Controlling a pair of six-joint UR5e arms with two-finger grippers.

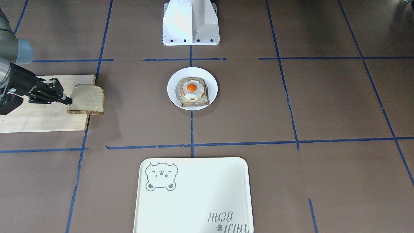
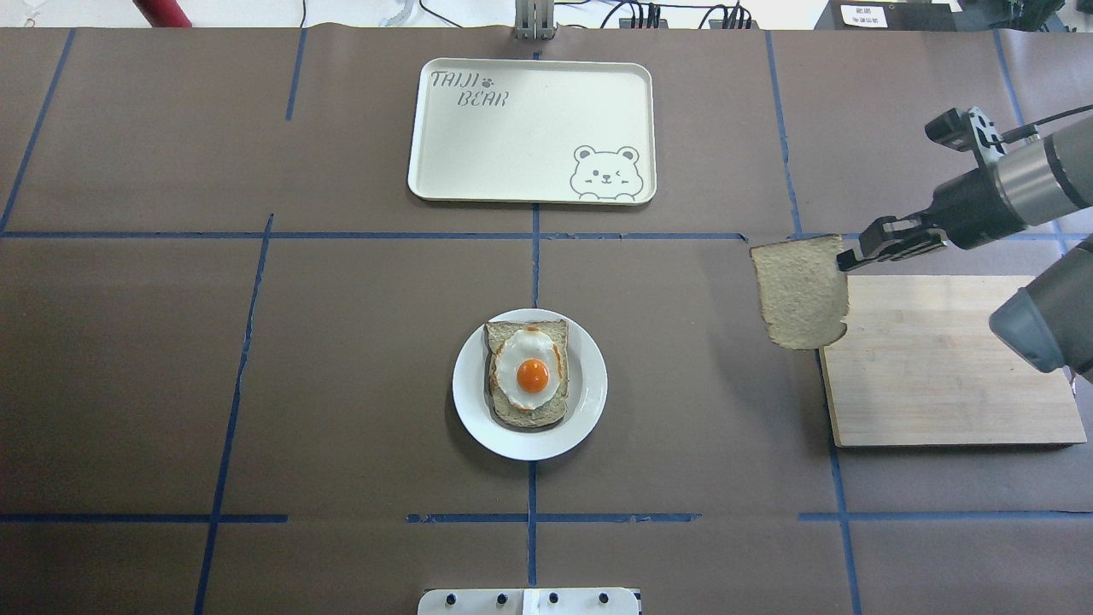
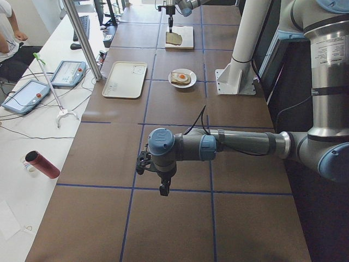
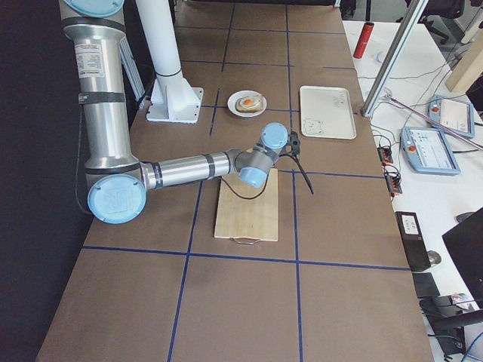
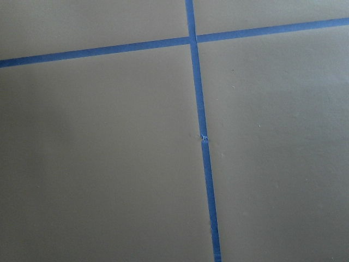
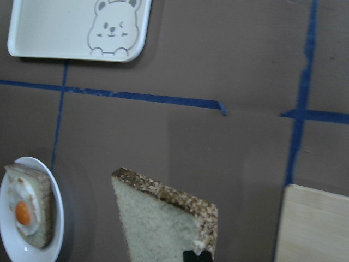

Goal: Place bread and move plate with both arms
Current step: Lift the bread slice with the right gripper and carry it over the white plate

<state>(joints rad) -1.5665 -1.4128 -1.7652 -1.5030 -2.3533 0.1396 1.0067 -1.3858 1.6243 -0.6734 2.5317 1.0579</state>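
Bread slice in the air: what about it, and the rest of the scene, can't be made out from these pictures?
- Right wrist view: the bottom edge cuts off part of the bread and nearly all of the right gripper pinching it.
- Overhead view: the egg covers the middle of the lower slice.

Even, diffuse light from above filled every view, and the brown worktop (image 2: 341,384) carried no hard shadows. In the front view the white pedestal (image 1: 190,22) was blown out, and the tray (image 1: 194,194) looked washed and faintly green. The plate (image 2: 589,401) cast only a thin, soft shadow. The right wrist view was dimmer, with the near edge of the bread (image 6: 158,224) slightly soft. The left wrist view greyed and darkened toward its left side.
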